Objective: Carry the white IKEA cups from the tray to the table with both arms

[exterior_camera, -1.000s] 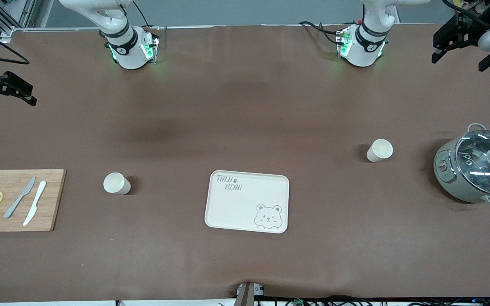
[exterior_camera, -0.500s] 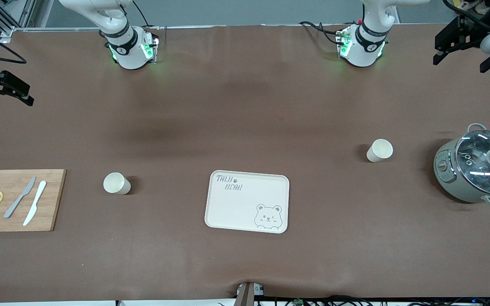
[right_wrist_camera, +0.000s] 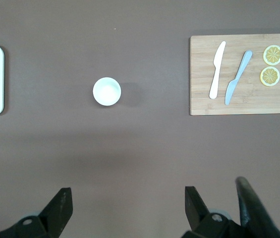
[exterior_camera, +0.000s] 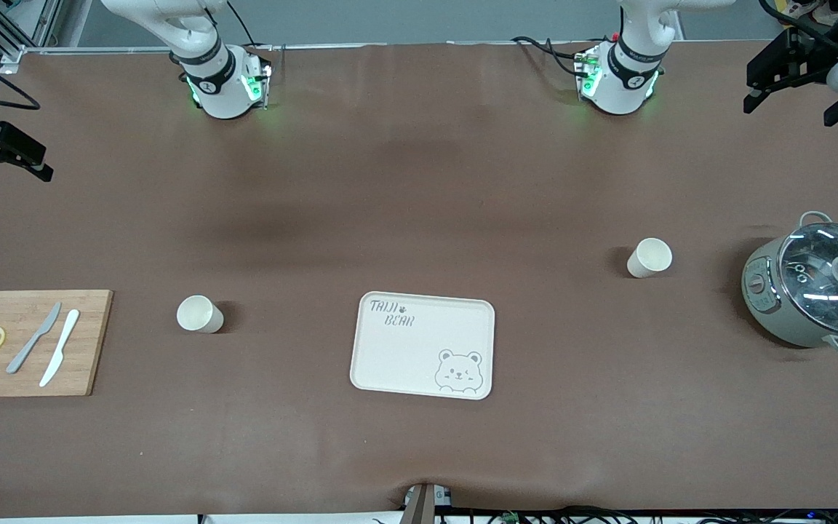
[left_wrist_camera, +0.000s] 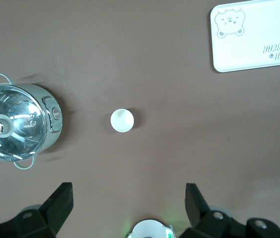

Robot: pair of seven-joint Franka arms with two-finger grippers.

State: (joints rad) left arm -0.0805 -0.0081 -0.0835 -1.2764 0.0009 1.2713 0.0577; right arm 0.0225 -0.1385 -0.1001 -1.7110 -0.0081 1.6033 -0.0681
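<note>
Two white IKEA cups stand upright on the brown table. One cup (exterior_camera: 200, 314) (right_wrist_camera: 106, 91) is between the wooden board and the bear-print tray (exterior_camera: 423, 345). The other cup (exterior_camera: 649, 257) (left_wrist_camera: 122, 120) stands between the tray and the pot. My right gripper (exterior_camera: 14, 177) (right_wrist_camera: 128, 201) hangs open and empty, high over the right arm's end of the table. My left gripper (exterior_camera: 788, 115) (left_wrist_camera: 129, 198) hangs open and empty, high over the left arm's end. Neither gripper is close to a cup.
A wooden cutting board (exterior_camera: 88, 342) with two knives and two lemon slices lies at the right arm's end. A grey pot with a glass lid (exterior_camera: 815, 287) stands at the left arm's end. The arm bases (exterior_camera: 222, 84) (exterior_camera: 617, 80) stand along the table's edge farthest from the front camera.
Both grippers have drifted slightly outward, each toward its own end of the table. The cups and the tray have not moved.
</note>
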